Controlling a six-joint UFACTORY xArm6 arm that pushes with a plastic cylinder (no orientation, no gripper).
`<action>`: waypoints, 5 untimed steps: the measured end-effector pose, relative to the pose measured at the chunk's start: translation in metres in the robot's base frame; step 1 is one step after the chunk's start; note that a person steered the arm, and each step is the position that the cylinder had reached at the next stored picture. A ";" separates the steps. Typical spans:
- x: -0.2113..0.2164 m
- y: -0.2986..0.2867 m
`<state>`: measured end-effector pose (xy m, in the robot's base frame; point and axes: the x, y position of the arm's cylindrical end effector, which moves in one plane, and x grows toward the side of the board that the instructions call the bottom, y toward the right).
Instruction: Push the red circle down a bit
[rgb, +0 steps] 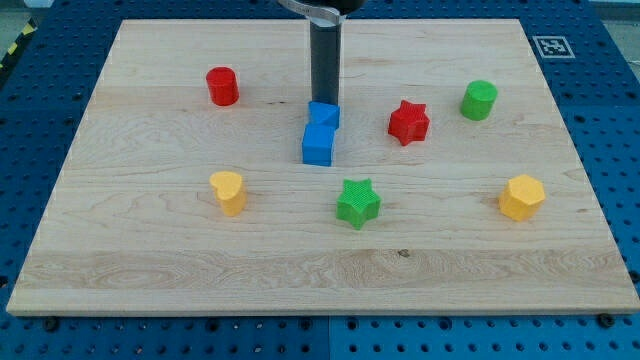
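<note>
The red circle stands upright on the wooden board at the view's upper left. My tip is at the lower end of the dark rod, near the view's top centre. It is well to the right of the red circle and apart from it. The tip sits just above a small blue block, touching or nearly touching its top edge. A blue cube lies directly below that block, against it.
A red star and a green cylinder lie at the upper right. A yellow heart is at lower left, a green star at lower centre, a yellow hexagon at the right.
</note>
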<state>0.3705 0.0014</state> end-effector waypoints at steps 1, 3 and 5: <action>-0.003 0.000; -0.066 -0.017; -0.066 -0.100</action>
<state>0.3045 -0.0981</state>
